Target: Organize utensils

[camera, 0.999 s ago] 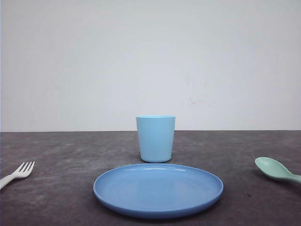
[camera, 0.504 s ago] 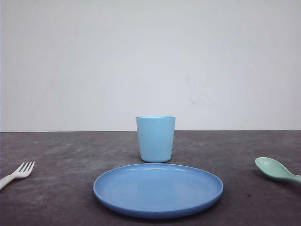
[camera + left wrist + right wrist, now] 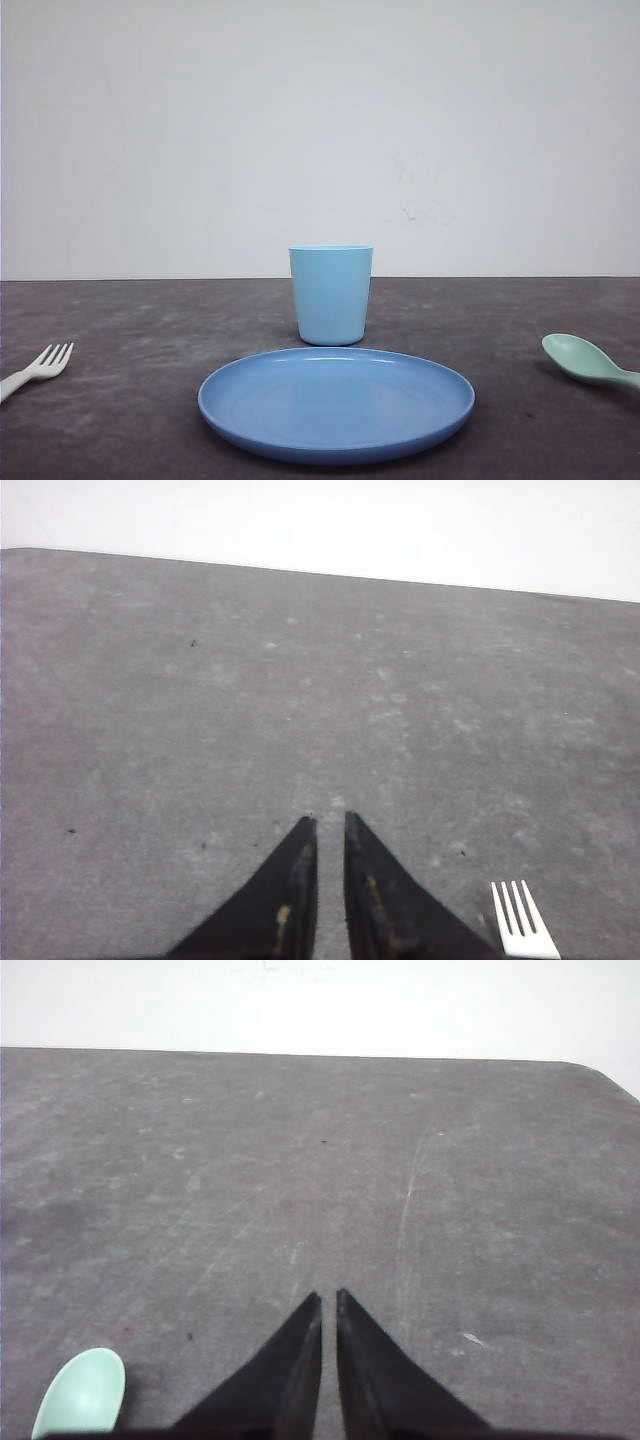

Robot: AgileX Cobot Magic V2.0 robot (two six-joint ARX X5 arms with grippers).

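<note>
Left claw (image 3: 327, 825) tapered black, pinched together beside four-tined white fork (image 3: 522, 923).

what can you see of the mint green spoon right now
The small mint-green plastic spoon lies on the dark grey table at its right edge, right of the round blue plate and apart from it. Its smooth oval bowl faces up and points toward the plate; the handle runs out of frame. In the right wrist view its bowl sits beside the right gripper's closed black fingers, untouched.
</note>
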